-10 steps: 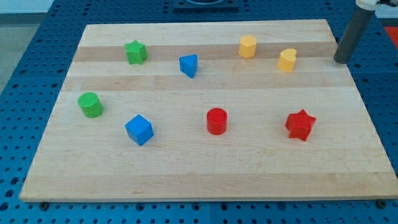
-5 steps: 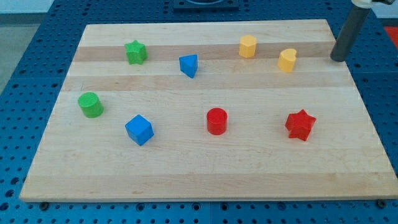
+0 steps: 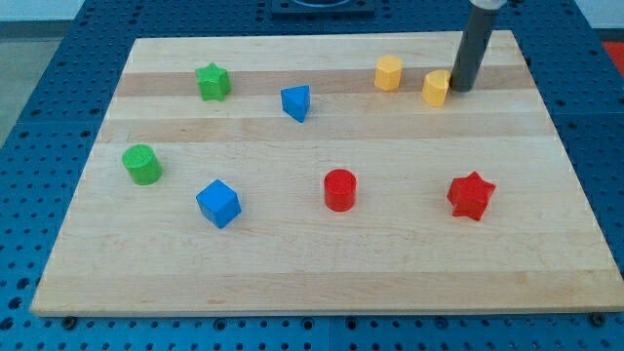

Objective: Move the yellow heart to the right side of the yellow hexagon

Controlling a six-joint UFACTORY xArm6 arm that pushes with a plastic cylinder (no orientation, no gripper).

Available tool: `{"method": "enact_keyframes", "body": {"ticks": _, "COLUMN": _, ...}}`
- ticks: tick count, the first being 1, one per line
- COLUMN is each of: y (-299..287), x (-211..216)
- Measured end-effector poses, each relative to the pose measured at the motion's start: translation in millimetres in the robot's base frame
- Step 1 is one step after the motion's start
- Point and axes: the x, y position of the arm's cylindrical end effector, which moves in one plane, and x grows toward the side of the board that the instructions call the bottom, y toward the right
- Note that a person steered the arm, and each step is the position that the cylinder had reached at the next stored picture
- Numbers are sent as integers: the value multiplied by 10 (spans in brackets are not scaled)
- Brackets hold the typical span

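Note:
The yellow heart (image 3: 436, 88) lies on the wooden board (image 3: 312, 253) near the view's top right. The yellow hexagon (image 3: 388, 73) sits just to its left and slightly higher. My tip (image 3: 458, 90) is at the heart's right side, touching it or very nearly so. The dark rod rises from there out of the view's top.
A green star (image 3: 213, 82) and a blue triangle (image 3: 296, 102) lie at the top left. A green cylinder (image 3: 142, 164) and a blue cube (image 3: 217, 203) lie at the left. A red cylinder (image 3: 340, 189) and a red star (image 3: 471, 196) lie lower down.
My tip has moved left from the board's right edge to the heart's right side. The heart has shifted a little to the left, closer to the hexagon.

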Motion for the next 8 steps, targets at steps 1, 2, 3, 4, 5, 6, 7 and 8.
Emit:
{"method": "enact_keyframes", "body": {"ticks": 1, "y": 0, "x": 501}}
{"method": "enact_keyframes", "body": {"ticks": 2, "y": -203, "x": 775}}
{"method": "enact_keyframes", "body": {"ticks": 3, "y": -263, "x": 754}}
{"method": "enact_keyframes", "body": {"ticks": 4, "y": -263, "x": 754}}
{"method": "enact_keyframes", "body": {"ticks": 5, "y": -295, "x": 702}}
{"method": "enact_keyframes", "body": {"ticks": 6, "y": -444, "x": 403}}
{"method": "enact_keyframes", "body": {"ticks": 7, "y": -543, "x": 317}}
{"method": "enact_keyframes", "body": {"ticks": 8, "y": -430, "x": 224}}
